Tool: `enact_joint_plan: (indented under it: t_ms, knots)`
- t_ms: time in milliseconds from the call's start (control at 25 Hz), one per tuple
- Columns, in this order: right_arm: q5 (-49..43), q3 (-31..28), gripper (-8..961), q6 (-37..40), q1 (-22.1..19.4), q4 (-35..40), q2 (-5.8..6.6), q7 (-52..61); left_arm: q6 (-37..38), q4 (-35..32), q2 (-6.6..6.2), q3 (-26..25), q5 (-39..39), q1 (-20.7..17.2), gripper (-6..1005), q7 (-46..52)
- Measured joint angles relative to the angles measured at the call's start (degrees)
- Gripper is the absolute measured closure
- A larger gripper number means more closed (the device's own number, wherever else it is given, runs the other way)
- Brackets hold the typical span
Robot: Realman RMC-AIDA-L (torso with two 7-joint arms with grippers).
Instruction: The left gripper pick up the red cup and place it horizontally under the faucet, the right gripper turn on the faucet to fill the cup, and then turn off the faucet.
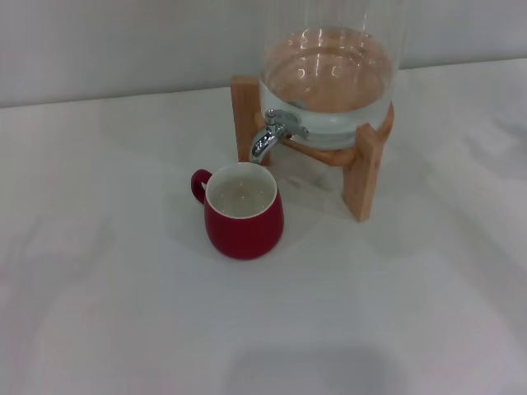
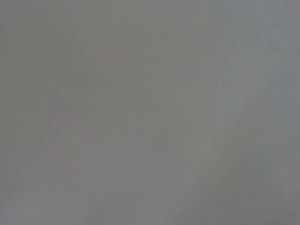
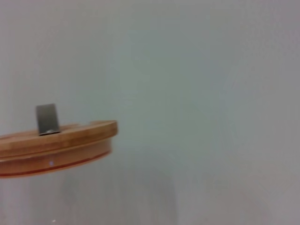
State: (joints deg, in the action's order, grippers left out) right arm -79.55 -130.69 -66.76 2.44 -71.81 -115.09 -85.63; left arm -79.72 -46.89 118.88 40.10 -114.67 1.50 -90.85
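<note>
The red cup (image 1: 243,211) stands upright on the white table, its handle pointing to the left and its white inside holding water. Its mouth sits just below and in front of the chrome faucet (image 1: 269,137), which juts from the clear glass dispenser (image 1: 328,78) on a wooden stand (image 1: 365,169). No water stream shows at the spout. Neither gripper appears in the head view. The left wrist view shows only a plain grey surface. In the right wrist view I see the dispenser's wooden lid (image 3: 56,143) with a dark handle (image 3: 48,119).
The white table (image 1: 123,313) stretches out around the cup and the stand. A pale wall runs behind the dispenser. A faint shadow lies at the table's near edge.
</note>
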Motion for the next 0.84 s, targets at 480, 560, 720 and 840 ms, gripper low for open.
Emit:
enact_joint_plan:
  t_ms: [480,560,720,840]
  knots:
    - [0.28,-1.56,225,0.43,0.66,2.67,0.11,-1.21,-0.2,-1.66,0.05,-0.03,2.86,0.45,124,6.62]
    - [0.28,-1.61,225,0.43,0.6,2.87,0.13,-1.21,-0.88,-3.27,0.06,0.03,4.43,0.51,124,5.95]
    - [0.25,-1.94,225,0.49,0.45,3.38,0.14,-1.3,-1.85,-5.06,0.14,0.38,6.46,0.49,124,5.12]
    - [0.17,-2.29,225,0.37,0.29,3.77,0.14,-1.9,-3.79,-5.18,0.16,0.41,7.75,0.68,124,3.48]
